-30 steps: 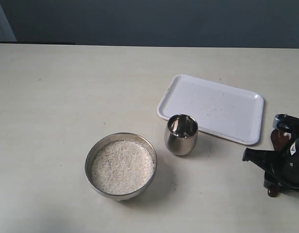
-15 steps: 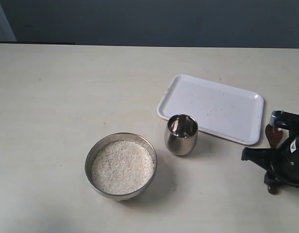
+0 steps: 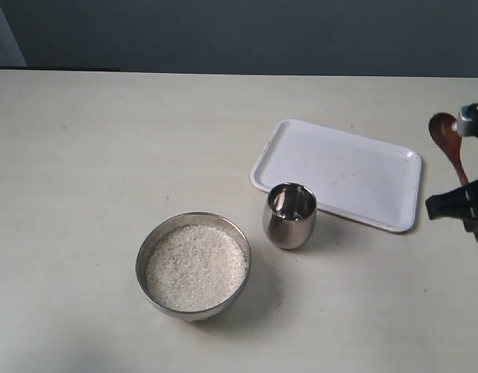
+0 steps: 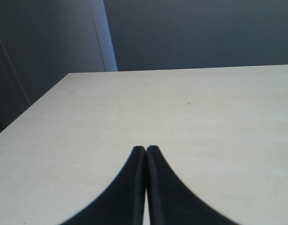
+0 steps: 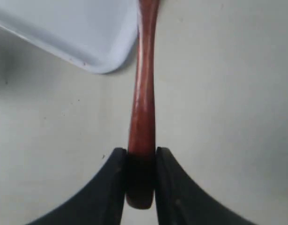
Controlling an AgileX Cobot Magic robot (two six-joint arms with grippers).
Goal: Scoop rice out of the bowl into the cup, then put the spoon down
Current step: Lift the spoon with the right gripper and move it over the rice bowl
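The wide steel bowl (image 3: 193, 265) near the table's front holds a level mass of white rice (image 3: 196, 266). Just right of it stands the small shiny cup (image 3: 290, 215), upright. My right gripper (image 3: 465, 203) is at the far right edge, lifted off the table and shut on the handle of the reddish-brown spoon (image 3: 447, 145), whose oval bowl points up and away. In the right wrist view the spoon handle (image 5: 143, 108) is pinched between the fingers of the right gripper (image 5: 140, 154). My left gripper (image 4: 145, 149) is shut on nothing over bare table.
A white rectangular tray (image 3: 340, 172) lies behind and right of the cup; its corner (image 5: 78, 33) shows in the right wrist view. The cream table (image 3: 106, 155) ends at a dark wall at the back.
My right gripper has risen from the table at the right edge, lifting the spoon with it; the spoon's bowl now stands well above the tray's level.
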